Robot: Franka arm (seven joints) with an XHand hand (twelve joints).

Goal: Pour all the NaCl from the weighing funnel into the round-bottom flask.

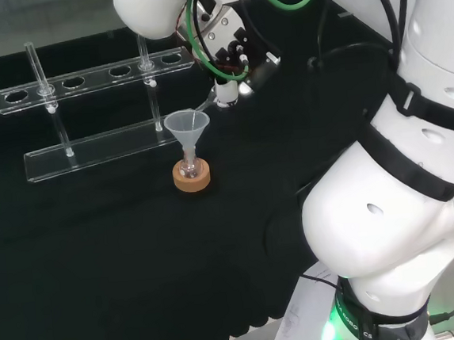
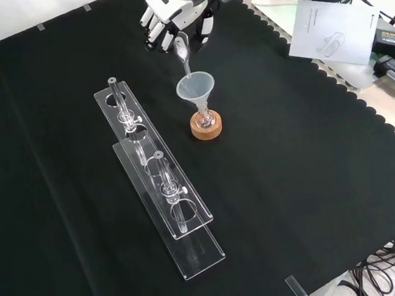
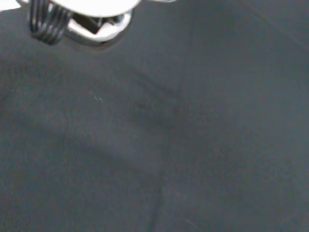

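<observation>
One funnel [image 2: 195, 89], one cork stand [image 2: 206, 126] (flask on it), one rack [image 2: 161, 194].

Matt black cloth [image 2: 293, 180], cork stand [image 2: 207, 127], clear plastic rack [image 2: 167, 193].

Black cloth [image 3: 183, 145] spreads across the surface, with faint creases running over it. A blurred white part of the hand [image 3: 91, 7] shows at one edge, with a ribbed black fingertip [image 3: 48, 24] beside it.
</observation>
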